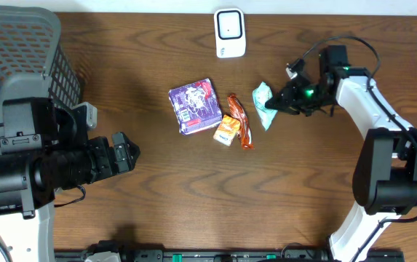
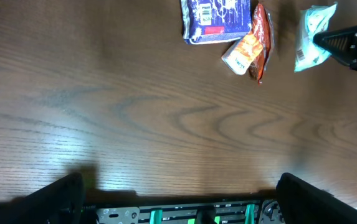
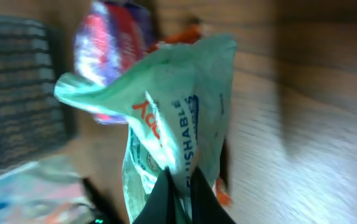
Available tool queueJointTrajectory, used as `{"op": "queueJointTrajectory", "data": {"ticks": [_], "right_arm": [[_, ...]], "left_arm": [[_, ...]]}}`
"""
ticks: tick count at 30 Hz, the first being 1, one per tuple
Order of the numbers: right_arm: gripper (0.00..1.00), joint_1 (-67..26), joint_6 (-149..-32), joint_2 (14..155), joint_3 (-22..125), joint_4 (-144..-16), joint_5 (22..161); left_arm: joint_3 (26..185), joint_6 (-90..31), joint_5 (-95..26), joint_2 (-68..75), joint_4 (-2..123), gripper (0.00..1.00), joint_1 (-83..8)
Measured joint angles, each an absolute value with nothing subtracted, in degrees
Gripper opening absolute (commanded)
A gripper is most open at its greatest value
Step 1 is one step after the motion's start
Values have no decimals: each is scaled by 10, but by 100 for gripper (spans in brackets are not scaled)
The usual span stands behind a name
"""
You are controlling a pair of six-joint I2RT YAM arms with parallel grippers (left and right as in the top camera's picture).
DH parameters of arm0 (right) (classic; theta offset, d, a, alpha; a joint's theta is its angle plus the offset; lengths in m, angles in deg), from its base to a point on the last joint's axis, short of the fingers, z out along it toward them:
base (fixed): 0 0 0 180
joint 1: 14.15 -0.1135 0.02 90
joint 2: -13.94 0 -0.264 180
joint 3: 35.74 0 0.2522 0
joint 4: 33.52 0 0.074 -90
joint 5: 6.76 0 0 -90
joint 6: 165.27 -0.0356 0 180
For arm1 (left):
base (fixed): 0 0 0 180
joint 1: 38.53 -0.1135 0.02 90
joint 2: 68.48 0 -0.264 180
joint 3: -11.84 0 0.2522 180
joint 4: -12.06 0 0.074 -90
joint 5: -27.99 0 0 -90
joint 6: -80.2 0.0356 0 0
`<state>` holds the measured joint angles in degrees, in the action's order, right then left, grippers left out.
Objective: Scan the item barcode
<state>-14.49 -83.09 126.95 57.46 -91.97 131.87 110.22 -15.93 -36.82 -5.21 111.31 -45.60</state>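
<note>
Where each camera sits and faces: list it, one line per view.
Overhead: above the table, looking straight down; both arms, left gripper, right gripper show.
Left wrist: above the table, facing down at it; its open fingers at bottom corners.
Right wrist: close on the teal packet pinched in its shut fingers.
Shared: all three show that packet.

We count four packaged goods: one mint-green packet (image 1: 261,95) gripped in the right pincer (image 1: 271,105), and just past its tips one red-orange sachet (image 1: 240,121), one small orange carton (image 1: 225,132) and one purple packet (image 1: 196,107). We count one white scanner (image 1: 230,33), well apart from that pincer, one grey basket (image 1: 19,44) behind the left pincer (image 1: 126,152), and two pincers altogether.
</note>
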Motion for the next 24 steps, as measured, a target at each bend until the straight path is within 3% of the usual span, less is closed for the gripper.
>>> {"op": "queueJointTrajectory", "data": {"ticks": [7, 10, 12, 13, 19, 24], "right_arm": [[1, -103, -834, 1269, 477, -841, 1424], [13, -83, -858, 1270, 445, -841, 1385], [32, -71, -871, 1270, 442, -845, 1349], [35, -64, -878, 1270, 442, -846, 1328], [38, -42, -893, 1270, 475, -939, 1212], [41, -39, -879, 1270, 588, -1054, 1140]], "left_arm": [[1102, -159, -368, -52, 1113, 98, -456], [1102, -159, -368, -52, 1113, 98, -456], [1102, -159, -368, -52, 1113, 98, -456], [1102, -159, -368, -52, 1113, 98, -456], [1102, -159, -368, -52, 1113, 98, -456], [1102, -159, -368, -52, 1114, 98, -456]]}}
